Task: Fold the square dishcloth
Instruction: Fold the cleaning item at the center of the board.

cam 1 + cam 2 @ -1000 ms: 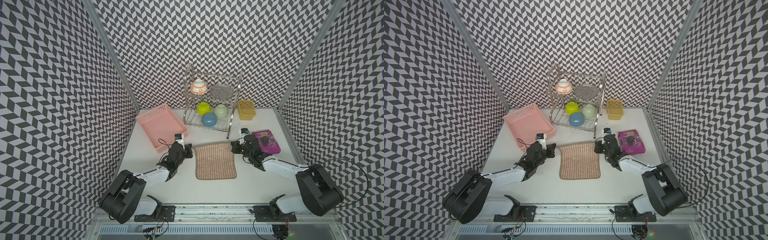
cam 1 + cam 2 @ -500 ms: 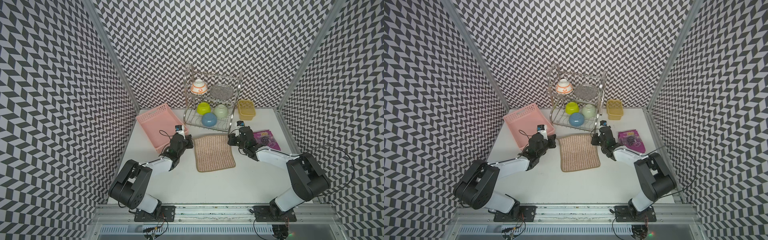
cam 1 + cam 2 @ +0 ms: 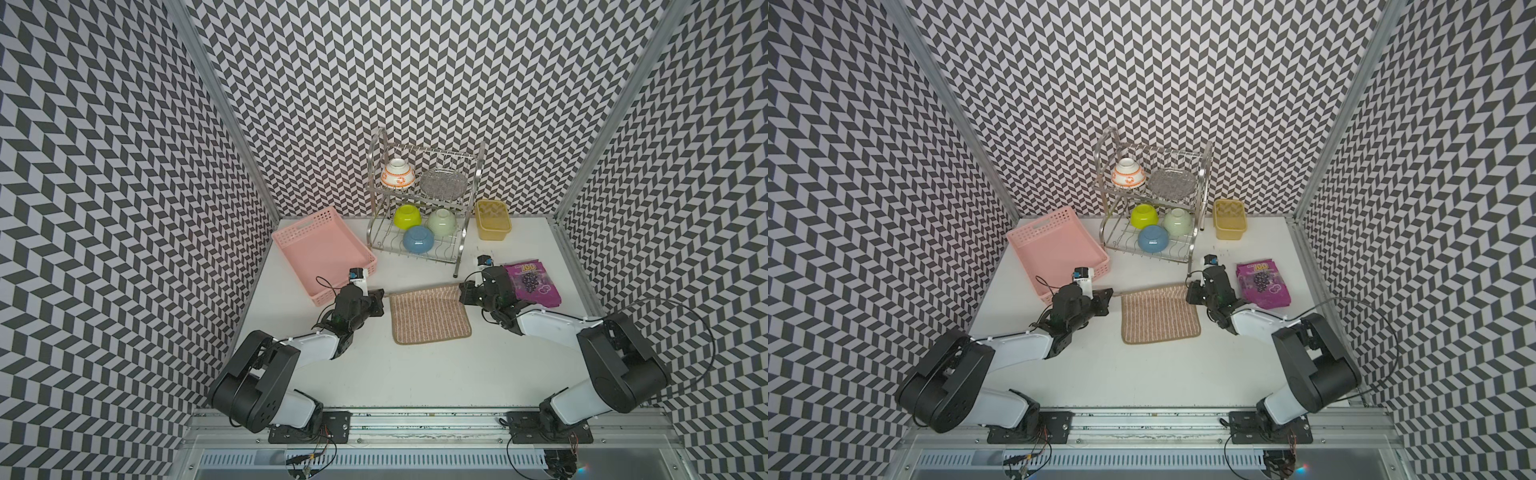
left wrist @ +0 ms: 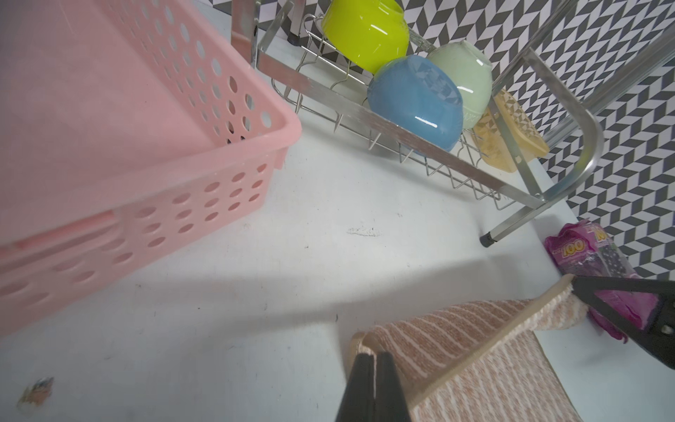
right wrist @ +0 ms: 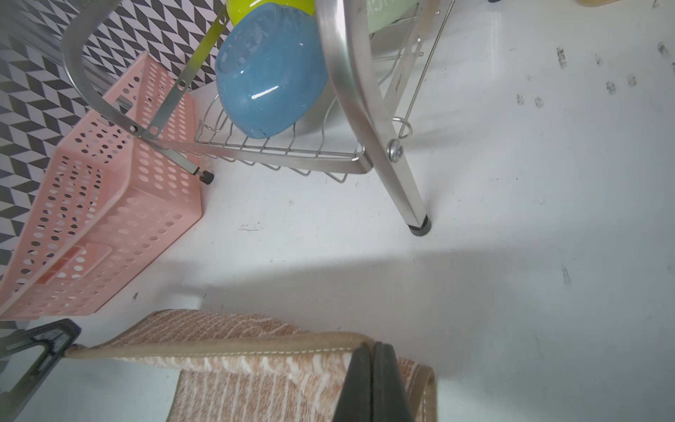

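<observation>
Ribbed woven dishcloth (image 3: 430,314) – matt; perforated plastic basket (image 3: 322,253), brushed-metal rack (image 3: 419,216), glossy bowls (image 3: 418,240).

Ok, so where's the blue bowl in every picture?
In a top view: the blue bowl sits on the bottom shelf of the dish rack, in front of the other bowls.
In a top view: the blue bowl is on the same shelf, just above the picture's middle.
Left wrist: the blue bowl is in front of the lime bowl.
Right wrist: the blue bowl is partly behind the rack's shiny leg.
Shared landmark: the pink basket shows in all four.

Pink basket (image 4: 204,204) blurred, edge-cropped
</observation>
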